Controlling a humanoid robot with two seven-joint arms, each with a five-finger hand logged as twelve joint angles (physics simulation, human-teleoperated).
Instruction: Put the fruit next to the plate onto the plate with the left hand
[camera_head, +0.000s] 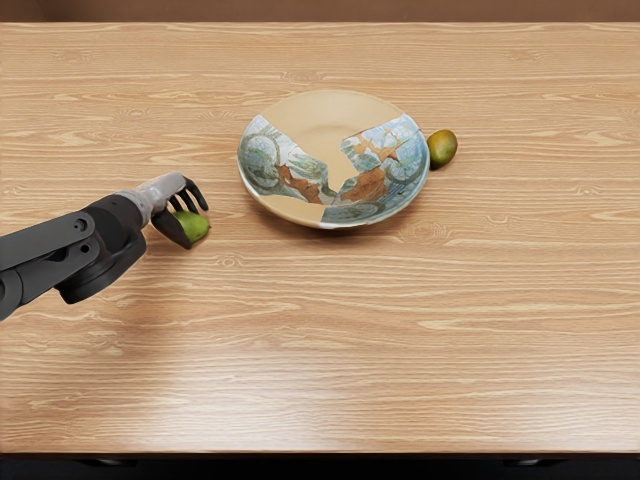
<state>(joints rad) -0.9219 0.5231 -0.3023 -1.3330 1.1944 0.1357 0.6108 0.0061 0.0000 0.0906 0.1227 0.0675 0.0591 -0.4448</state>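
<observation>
Small round green fruit (196, 228) held left of the shallow tan, blue-patterned ceramic plate (320, 120), not yet on it.
The grey-and-black left hand (178, 208) curls its fingers (194, 196) around it, apparently for carrying; a green-orange fruit (441, 148) touches the plate's right rim.

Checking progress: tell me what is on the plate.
Nothing lies on the plate; its patterned surface is bare. An orange-green fruit sits outside, by its right rim. The left hand holds a green fruit left of the plate. The table beneath the plate is bare.
</observation>
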